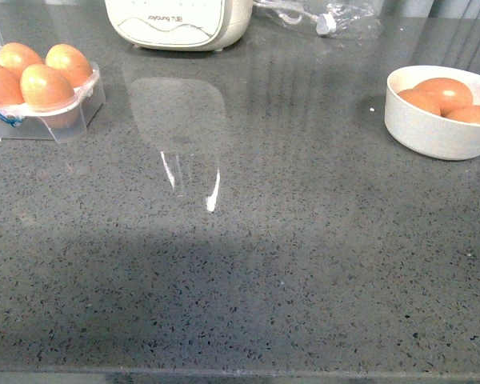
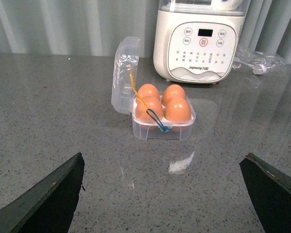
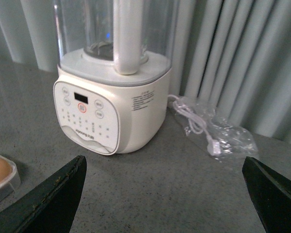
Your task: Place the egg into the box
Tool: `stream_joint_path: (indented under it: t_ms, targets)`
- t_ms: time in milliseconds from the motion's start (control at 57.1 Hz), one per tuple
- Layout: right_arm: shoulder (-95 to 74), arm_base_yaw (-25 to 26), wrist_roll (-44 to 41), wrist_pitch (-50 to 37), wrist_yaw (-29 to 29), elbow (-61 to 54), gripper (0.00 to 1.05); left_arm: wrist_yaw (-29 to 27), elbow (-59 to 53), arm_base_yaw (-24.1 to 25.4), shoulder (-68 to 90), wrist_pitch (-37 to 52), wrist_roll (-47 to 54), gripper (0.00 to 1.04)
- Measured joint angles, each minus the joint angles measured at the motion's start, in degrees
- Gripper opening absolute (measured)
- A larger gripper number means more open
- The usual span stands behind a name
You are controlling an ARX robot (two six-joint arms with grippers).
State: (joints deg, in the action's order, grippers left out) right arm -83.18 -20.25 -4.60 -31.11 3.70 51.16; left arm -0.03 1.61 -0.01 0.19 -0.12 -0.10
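The clear plastic box (image 1: 80,108) stands at the far left of the counter with its lid up and several orange-brown eggs (image 1: 46,84) in its cups. It shows whole in the left wrist view (image 2: 150,130), with a blue band at its front, and one corner of it shows in the right wrist view (image 3: 5,182). More eggs (image 1: 444,92) lie in a white bowl (image 1: 432,128) at the right. My left gripper (image 2: 162,194) is open and empty, short of the box. My right gripper (image 3: 165,196) is open and empty over bare counter. Neither arm shows in the front view.
A white blender (image 1: 180,22) stands at the back, also seen in the left wrist view (image 2: 200,46) and the right wrist view (image 3: 111,107). A clear bag with a white cable (image 3: 211,131) lies beside it. Grey curtains hang behind the grey speckled counter (image 1: 248,264).
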Motion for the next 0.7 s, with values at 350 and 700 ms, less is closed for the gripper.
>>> stream_joint_path:
  t_ms: [350,700]
  targets:
    - [20.87,6.91,1.53,-3.43,-4.79,-16.24,0.97,0.0,0.0,0.0,0.0,0.0,0.0,0.98]
    - [46.45,20.11,3.15,15.67,-3.85,-30.86,0.63,0.0,0.0,0.0,0.0,0.0,0.0,0.98]
